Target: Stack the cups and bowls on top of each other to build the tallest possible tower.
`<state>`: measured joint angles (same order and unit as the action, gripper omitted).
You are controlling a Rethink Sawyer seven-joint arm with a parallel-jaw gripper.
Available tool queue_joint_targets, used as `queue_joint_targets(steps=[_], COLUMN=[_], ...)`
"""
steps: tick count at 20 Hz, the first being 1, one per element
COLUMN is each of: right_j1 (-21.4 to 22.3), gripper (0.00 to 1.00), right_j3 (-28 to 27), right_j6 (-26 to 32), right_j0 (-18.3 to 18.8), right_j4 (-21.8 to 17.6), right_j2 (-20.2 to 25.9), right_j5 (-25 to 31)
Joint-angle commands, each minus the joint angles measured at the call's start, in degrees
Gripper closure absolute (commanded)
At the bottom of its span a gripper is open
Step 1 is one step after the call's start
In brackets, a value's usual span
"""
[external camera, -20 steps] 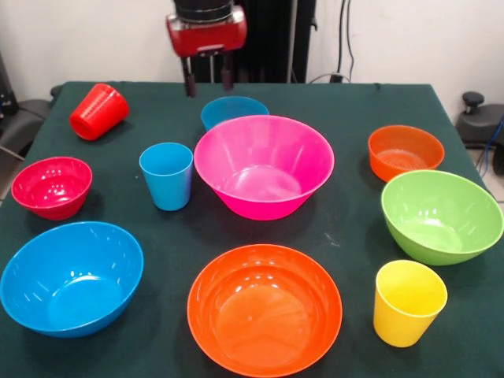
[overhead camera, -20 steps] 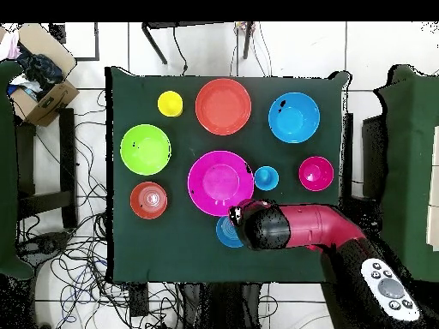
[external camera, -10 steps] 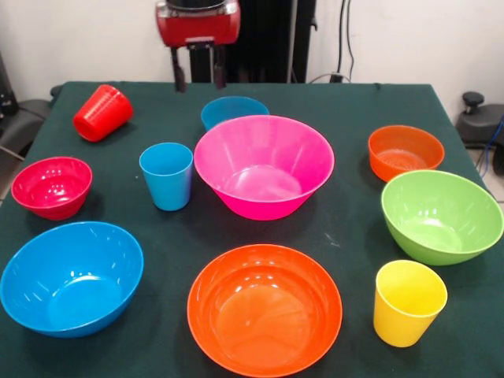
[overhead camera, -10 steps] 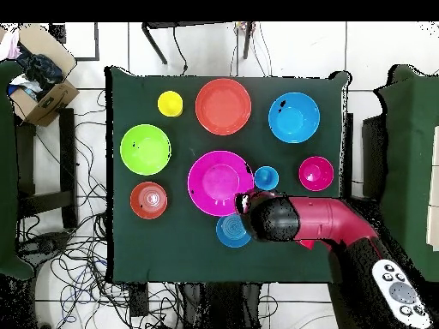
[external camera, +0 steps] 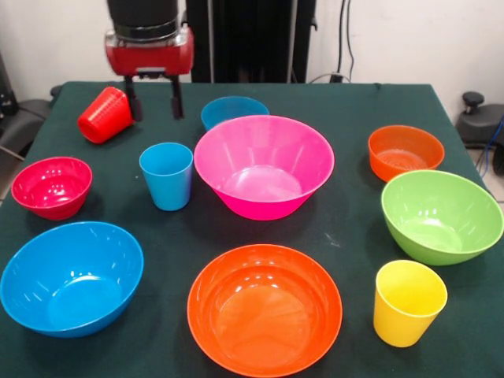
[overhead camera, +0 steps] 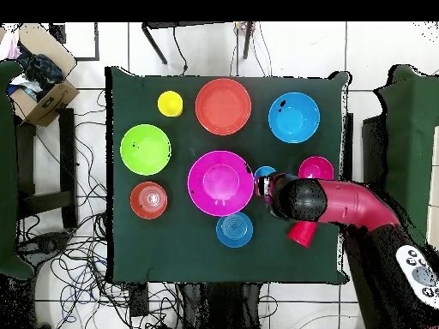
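Note:
My gripper (external camera: 157, 110) hangs open and empty over the far left of the table, just right of the red cup (external camera: 104, 114), which lies on its side. The light blue cup (external camera: 167, 175) stands upright in front of the gripper. The large pink bowl (external camera: 264, 165) sits mid-table, and nothing is stacked in it. Behind it is the small blue bowl (external camera: 234, 110). The yellow cup (external camera: 408, 303) stands near right. In the overhead view the arm (overhead camera: 330, 206) covers part of the light blue cup (overhead camera: 264, 172) and of the small red bowl (overhead camera: 315, 164).
The other bowls stand singly on the green table (external camera: 346, 102): small red (external camera: 52, 185), large blue (external camera: 71, 276), large orange (external camera: 264, 309), green (external camera: 441, 214) and small orange (external camera: 405, 151). A cardboard box (overhead camera: 39, 77) and cables lie on the floor beside the table.
The gripper has moved left in the front view, from behind the small blue bowl to beside the red cup. It stays open. The red cup has shifted slightly right; no other cup or bowl has moved.

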<state>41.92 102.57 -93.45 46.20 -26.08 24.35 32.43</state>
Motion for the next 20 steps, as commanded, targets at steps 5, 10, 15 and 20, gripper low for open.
queue_joint_targets(steps=[5,10,15,20], right_j1=[-9.35,-12.48,-11.75,-12.55], gripper=[0.00,0.00,0.00,0.00], right_j3=[-8.60,-12.31,-13.64,-17.19], right_j6=[9.21,9.68,8.78,9.78], right_j0=[1.86,1.82,0.97,-0.09], right_j4=[-7.32,-9.32,-8.59,-8.68], right_j2=[-0.22,-0.12,0.88,1.22], right_j5=[5.05,4.84,6.67,9.35])
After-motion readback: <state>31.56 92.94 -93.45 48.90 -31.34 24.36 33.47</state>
